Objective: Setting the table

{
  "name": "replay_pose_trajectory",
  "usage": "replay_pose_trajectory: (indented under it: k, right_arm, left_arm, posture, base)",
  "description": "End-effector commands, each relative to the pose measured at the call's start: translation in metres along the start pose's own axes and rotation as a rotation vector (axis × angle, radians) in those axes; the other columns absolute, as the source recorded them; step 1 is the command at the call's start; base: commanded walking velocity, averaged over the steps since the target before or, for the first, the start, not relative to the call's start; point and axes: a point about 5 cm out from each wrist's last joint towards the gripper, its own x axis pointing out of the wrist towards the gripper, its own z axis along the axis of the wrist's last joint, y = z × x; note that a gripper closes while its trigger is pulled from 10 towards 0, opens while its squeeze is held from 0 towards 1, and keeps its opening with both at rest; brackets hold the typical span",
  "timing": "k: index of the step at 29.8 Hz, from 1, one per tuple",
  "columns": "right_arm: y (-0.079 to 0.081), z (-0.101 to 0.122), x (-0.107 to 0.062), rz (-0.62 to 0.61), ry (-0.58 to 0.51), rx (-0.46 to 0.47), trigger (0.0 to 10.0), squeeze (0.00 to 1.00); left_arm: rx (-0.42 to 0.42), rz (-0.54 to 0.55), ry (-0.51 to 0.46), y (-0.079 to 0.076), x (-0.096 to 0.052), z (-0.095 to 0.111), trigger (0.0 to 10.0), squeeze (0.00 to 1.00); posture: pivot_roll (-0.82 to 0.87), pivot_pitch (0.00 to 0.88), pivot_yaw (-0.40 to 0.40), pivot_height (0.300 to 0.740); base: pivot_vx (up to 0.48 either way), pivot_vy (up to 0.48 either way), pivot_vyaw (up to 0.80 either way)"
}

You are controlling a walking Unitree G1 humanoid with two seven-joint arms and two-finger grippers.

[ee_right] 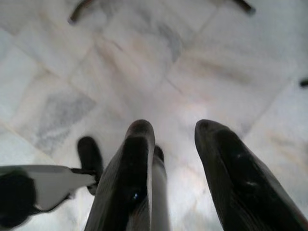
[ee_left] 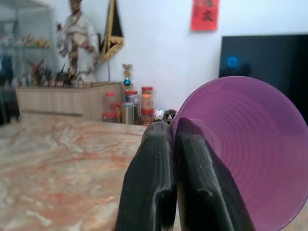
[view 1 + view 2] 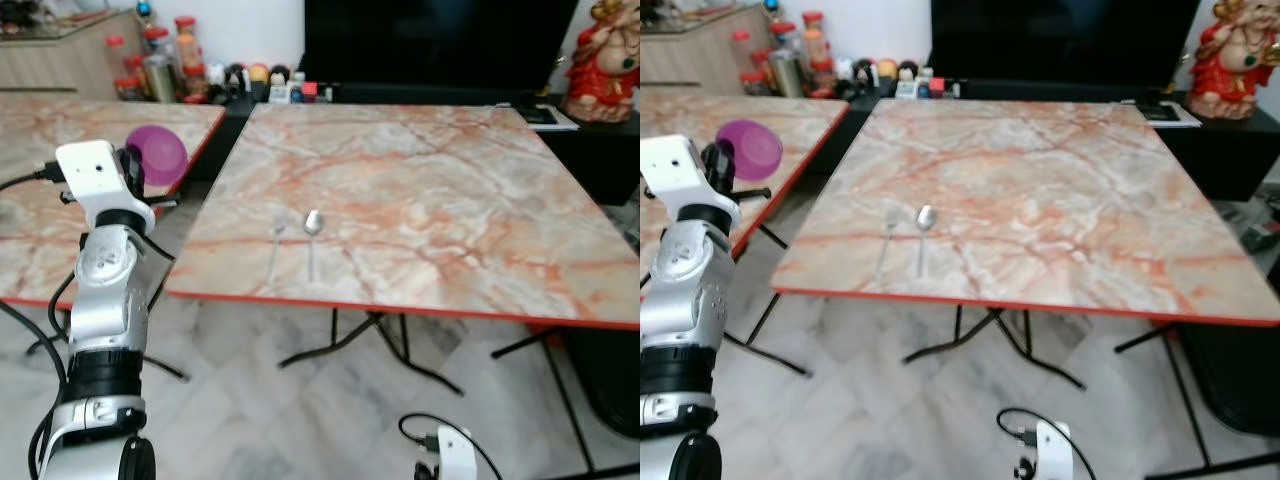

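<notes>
Bowl (image 2: pixel 250 149) trouble worries me: my left gripper (image 2: pixel 180 178) pinches only its thin rim, up beside the table (image 3: pixel 420 200). One bump and it slips. My right gripper (image 1: pixel 173 159) hangs apart, empty.

Two marble-topped tables are standing: one (image 3: pixel 420 190) at centre, another (image 3: pixel 60 160) at nine o'clock. One fork (image 3: pixel 277 245) and one spoon (image 3: pixel 312 232) are lying on the centre table. One purple bowl (image 3: pixel 158 155) is showing at ten o'clock.
</notes>
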Motion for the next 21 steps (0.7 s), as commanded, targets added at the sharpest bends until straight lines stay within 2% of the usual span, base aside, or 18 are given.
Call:
replay_pose_trajectory:
  k: [1, 11, 21]
  right_arm:
    - [0.0022, 0.0043, 0.0008, 0.002, -0.016, 0.019, 10.0, 0.00]
    - [-0.0048, 0.0059, 0.0003, -0.001, -0.024, 0.030, 10.0, 0.00]
    - [0.0016, 0.0079, 0.0011, 0.011, -0.032, 0.027, 10.0, 0.00]
  left_arm:
    - [0.021, -0.015, -0.058, -0.0012, 0.0039, 0.0128, 10.0, 0.00]
    - [0.030, -0.021, -0.060, -0.0021, 0.0056, 0.0114, 10.0, 0.00]
    - [0.032, -0.025, -0.054, -0.0022, 0.0066, 0.0106, 10.0, 0.00]
  posture:
    - [0.04, 0.000, 0.010, 0.728]
    - [0.03, 0.000, 0.018, 0.728]
    - [0.04, 0.000, 0.014, 0.728]
  base:
    - [0.000, 0.480, 0.00]
    - [0.000, 0.480, 0.00]
    - [0.000, 0.480, 0.00]
